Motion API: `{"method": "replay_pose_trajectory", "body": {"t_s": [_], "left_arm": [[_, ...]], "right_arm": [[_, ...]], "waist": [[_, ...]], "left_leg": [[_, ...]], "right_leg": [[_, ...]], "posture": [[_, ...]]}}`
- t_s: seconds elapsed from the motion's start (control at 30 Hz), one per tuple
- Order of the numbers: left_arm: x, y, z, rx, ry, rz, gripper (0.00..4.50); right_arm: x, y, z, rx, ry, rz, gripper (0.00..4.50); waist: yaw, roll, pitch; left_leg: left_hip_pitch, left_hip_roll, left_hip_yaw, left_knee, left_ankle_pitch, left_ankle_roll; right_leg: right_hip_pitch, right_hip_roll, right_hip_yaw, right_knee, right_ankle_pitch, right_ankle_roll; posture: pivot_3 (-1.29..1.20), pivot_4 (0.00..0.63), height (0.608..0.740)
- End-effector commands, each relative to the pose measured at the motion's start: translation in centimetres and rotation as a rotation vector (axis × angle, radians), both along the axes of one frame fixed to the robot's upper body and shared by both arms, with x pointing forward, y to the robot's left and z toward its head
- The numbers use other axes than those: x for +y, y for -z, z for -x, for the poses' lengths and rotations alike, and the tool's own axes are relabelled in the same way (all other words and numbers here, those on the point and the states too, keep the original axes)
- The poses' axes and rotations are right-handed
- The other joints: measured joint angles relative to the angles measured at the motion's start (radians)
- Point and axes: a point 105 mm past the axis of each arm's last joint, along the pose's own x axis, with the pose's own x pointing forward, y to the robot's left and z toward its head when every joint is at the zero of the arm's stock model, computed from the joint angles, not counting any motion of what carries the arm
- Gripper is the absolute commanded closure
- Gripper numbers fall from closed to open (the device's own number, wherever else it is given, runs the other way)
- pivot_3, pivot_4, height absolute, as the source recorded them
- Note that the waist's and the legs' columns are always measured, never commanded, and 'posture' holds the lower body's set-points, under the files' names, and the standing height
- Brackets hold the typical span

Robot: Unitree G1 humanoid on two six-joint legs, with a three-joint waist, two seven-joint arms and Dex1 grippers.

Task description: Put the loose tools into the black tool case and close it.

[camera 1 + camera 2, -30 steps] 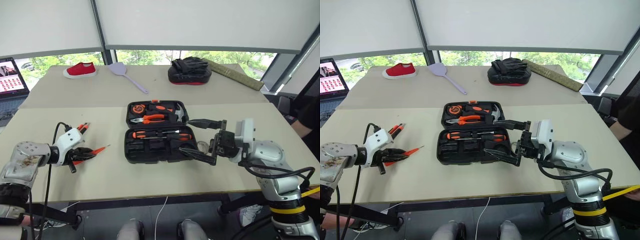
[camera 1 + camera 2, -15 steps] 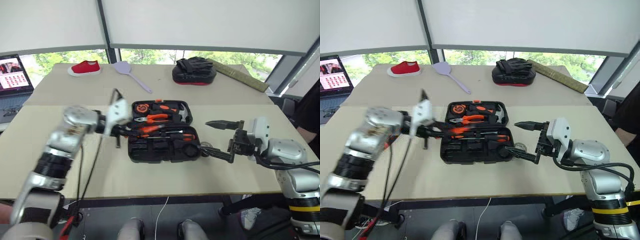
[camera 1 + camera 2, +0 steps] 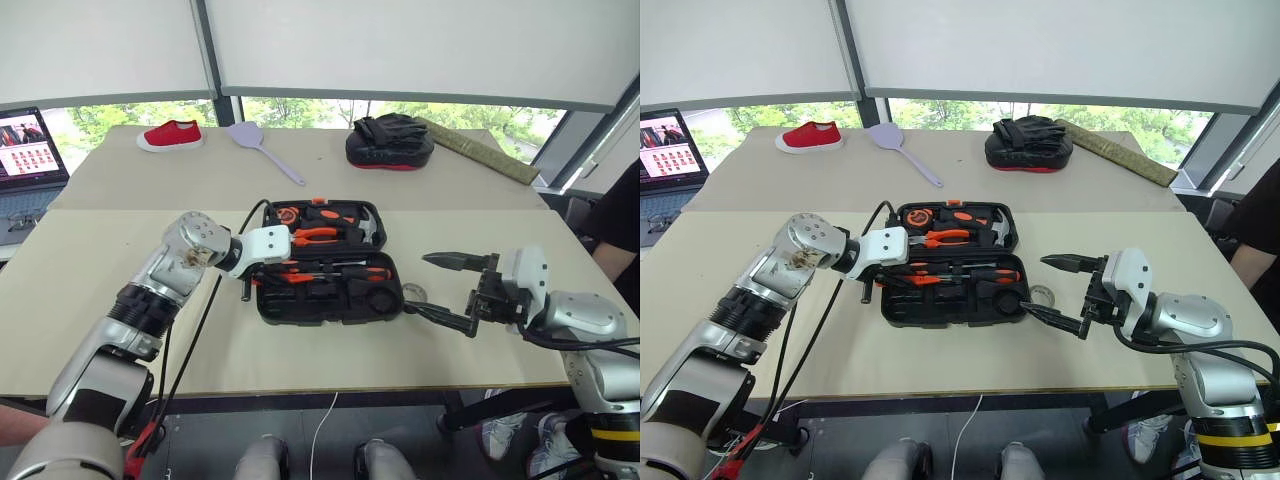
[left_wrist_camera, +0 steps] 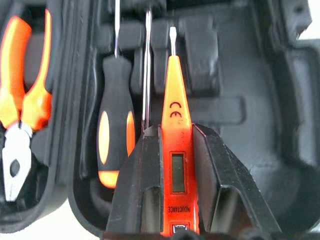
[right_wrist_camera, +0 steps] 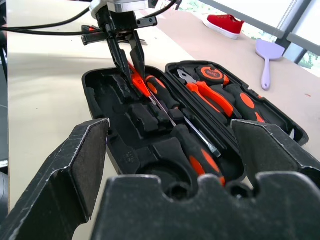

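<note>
Black tool case (image 3: 330,275) lies open on the counter (image 3: 150,330). Left claw (image 4: 172,150), arm bent across, grips the thin orange tool (image 4: 175,125) over its near half. Right claw (image 3: 440,288) hovers beside, level, fingers spread.

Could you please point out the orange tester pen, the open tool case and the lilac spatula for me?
orange tester pen (image 4: 175,120), left wrist view, its body.
tool case (image 3: 330,305), left eye view, front tray.
lilac spatula (image 3: 243,133), left eye view, its blade.
</note>
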Motion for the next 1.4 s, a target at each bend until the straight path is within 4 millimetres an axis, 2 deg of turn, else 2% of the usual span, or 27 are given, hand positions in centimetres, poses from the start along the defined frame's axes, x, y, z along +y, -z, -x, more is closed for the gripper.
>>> {"method": "replay_pose_trajectory", "body": {"t_s": [0.03,0.17,0.47,0.67,0.9,1.1,1.4], "left_arm": [[-1.0,-1.4,-0.2,-0.049,0.037,-0.002,4.10],[-1.6,-1.0,-0.3,-0.035,0.043,0.000,4.10],[-1.3,0.1,-0.4,-0.013,0.042,-0.065,4.10],[-2.2,0.1,-0.4,0.002,0.035,-0.037,4.10],[-2.2,0.6,-0.6,0.014,0.026,-0.070,4.10],[-0.6,1.7,-0.7,0.033,-0.003,-0.165,4.10],[-1.5,2.1,-0.3,0.063,-0.034,-0.084,4.10]], "right_arm": [[-0.1,-1.4,0.4,-0.052,0.004,-0.014,0.00],[0.1,-1.1,0.4,-0.048,0.004,-0.018,0.00],[0.3,-0.9,0.4,-0.045,0.023,-0.043,0.00],[0.2,-0.9,0.5,-0.042,0.037,-0.054,0.00],[0.3,-0.7,0.7,-0.036,0.040,-0.057,0.00],[0.5,-0.7,0.7,-0.037,0.037,-0.062,0.00],[0.7,-0.7,0.6,-0.034,0.029,-0.065,0.00]], "waist": [[-0.001,0.000,0.000],[-0.001,0.000,0.000],[-0.001,0.000,0.000],[0.000,0.000,0.000],[-0.001,0.000,0.000],[-0.002,0.000,0.000],[-0.001,0.000,0.000]], "left_leg": [[0.000,0.000,0.000,0.000,0.000,0.000],[0.000,0.000,0.000,0.000,0.000,0.000],[0.000,0.000,0.000,0.000,0.000,0.000],[0.000,0.000,-0.001,0.003,0.000,0.000],[0.000,0.000,-0.001,0.003,0.000,0.000],[0.000,0.000,-0.002,0.004,0.000,0.000],[0.001,0.000,-0.002,0.006,0.000,0.000]], "right_leg": [[0.000,0.000,0.000,0.000,0.000,0.000],[0.000,0.000,0.000,0.000,0.000,0.000],[0.000,0.000,0.000,0.001,0.000,0.000],[0.001,0.000,0.000,0.002,0.000,0.000],[0.001,0.000,0.000,0.002,0.000,0.000],[0.001,0.000,0.000,0.002,0.000,0.000],[0.002,0.000,0.000,0.004,0.000,0.001]], "posture": [[0.00,0.150,0.740],[0.00,0.150,0.740],[0.00,0.150,0.740],[0.00,0.150,0.740],[0.00,0.150,0.740],[0.00,0.150,0.740],[0.00,0.150,0.740]]}}
